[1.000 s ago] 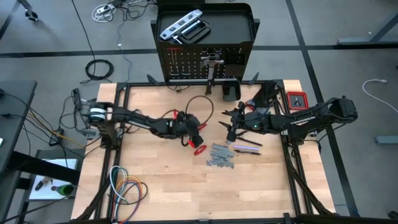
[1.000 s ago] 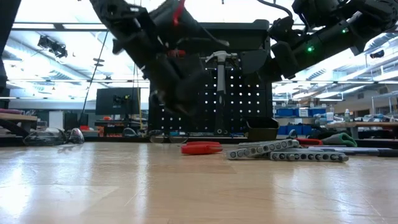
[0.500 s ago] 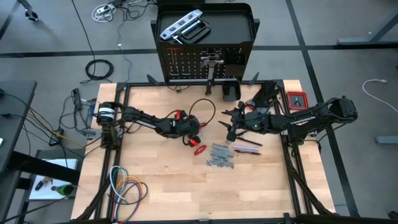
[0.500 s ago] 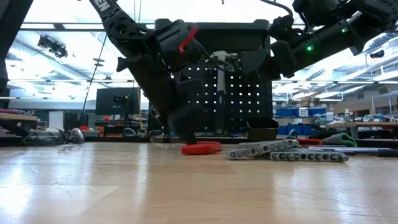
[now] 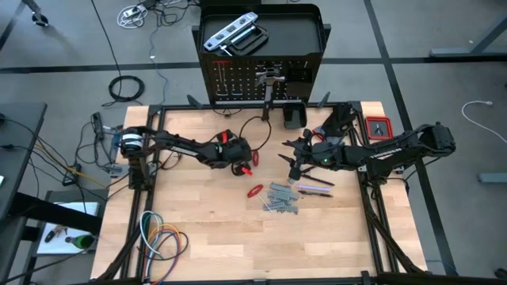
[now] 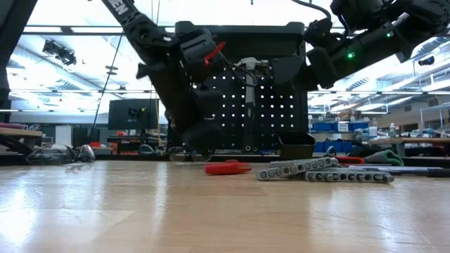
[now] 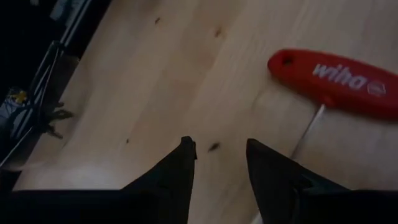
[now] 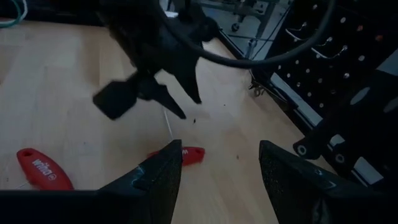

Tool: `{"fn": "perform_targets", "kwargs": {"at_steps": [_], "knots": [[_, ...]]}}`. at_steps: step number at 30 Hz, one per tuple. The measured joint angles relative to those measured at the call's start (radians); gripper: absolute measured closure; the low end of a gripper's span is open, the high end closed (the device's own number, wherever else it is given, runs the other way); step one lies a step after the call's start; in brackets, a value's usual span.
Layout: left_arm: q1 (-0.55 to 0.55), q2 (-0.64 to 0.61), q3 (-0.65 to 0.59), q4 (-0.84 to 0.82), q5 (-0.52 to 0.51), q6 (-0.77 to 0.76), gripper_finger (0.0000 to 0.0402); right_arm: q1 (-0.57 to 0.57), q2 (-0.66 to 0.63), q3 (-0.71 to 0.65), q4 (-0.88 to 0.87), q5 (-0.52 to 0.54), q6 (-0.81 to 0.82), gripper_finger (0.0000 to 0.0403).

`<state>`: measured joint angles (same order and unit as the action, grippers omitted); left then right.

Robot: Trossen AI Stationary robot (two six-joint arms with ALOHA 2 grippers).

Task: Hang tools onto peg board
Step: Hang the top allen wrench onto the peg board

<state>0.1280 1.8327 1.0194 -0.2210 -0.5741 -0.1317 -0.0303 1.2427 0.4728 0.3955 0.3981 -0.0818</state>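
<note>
My left gripper [image 5: 241,161] [image 7: 219,149] hovers open over the middle of the wooden table [image 5: 198,229], with bare wood between its fingers. A red-handled screwdriver [image 7: 336,76] [image 8: 183,154] lies flat on the table just ahead of it. A second red-handled screwdriver [image 5: 255,191] [image 8: 37,168] lies nearer the front edge. My right gripper [image 5: 295,169] [image 8: 217,174] hangs open above the table right of centre, holding nothing. Grey perforated beams [image 5: 281,198] lie in a heap below it. The black peg board [image 5: 261,79] stands at the far edge, and a hammer [image 5: 269,79] hangs on it.
A silver level [image 5: 230,33] and a black clamp [image 5: 247,39] lie on the stand's top tray. A small black box [image 5: 295,117] sits near the board's foot, and a red case [image 5: 378,127] at the far right. Coiled coloured cables [image 5: 158,237] lie front left.
My left gripper has moved toward the table's far edge and rolled about its own axis, staying open. The nearer red-handled screwdriver and the beams have stayed where they were.
</note>
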Motion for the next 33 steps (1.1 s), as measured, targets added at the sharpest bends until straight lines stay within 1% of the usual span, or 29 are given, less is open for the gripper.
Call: {"fn": "perform_targets", "kwargs": {"at_steps": [2,5,9,10,11,17,20,24,26,28,31,33], "knots": [[0.002,-0.015,0.011,-0.046,0.024,0.002,0.0254,0.0,0.0,0.0,0.001,0.0,0.0,0.0184],[0.005,-0.029,0.011,-0.035,0.124,0.058,0.0254,0.0,0.0,0.0,0.005,0.0,0.0,0.0184],[0.032,-0.025,0.012,-0.007,0.374,0.162,0.0254,0.002,0.0,0.0,0.008,0.0,0.001,0.0184],[0.045,-0.019,0.012,0.0,0.426,0.176,0.0254,0.003,0.0,0.0,0.009,0.0,0.002,0.0184],[0.059,-0.012,0.012,0.001,0.457,0.178,0.0254,0.005,0.0,0.0,0.01,0.0,0.003,0.0184],[0.138,-0.007,0.012,0.024,0.497,0.18,0.0254,0.008,0.0,0.0,0.031,-0.006,0.0,0.0184],[0.166,-0.001,0.012,0.032,0.574,0.182,0.0257,0.008,0.0,0.0,0.03,-0.006,0.0,0.0184],[0.174,0.041,0.015,0.017,0.678,0.184,0.0286,0.008,0.0,0.0,0.03,-0.006,-0.006,0.0184],[0.173,0.059,0.016,0.022,0.697,0.186,0.0306,0.008,0.0,0.0,0.028,-0.006,-0.008,0.0184],[0.163,0.076,0.017,0.023,0.685,0.212,0.0327,0.008,0.0,0.0,0.029,-0.006,-0.008,0.0184],[0.13,0.084,0.018,0.019,0.603,0.257,0.0376,0.008,0.0,0.0,0.029,-0.006,-0.009,0.0184],[0.106,0.085,0.017,0.022,0.543,0.264,0.0392,0.008,0.0,0.0,0.029,-0.006,-0.014,0.0184]]}}
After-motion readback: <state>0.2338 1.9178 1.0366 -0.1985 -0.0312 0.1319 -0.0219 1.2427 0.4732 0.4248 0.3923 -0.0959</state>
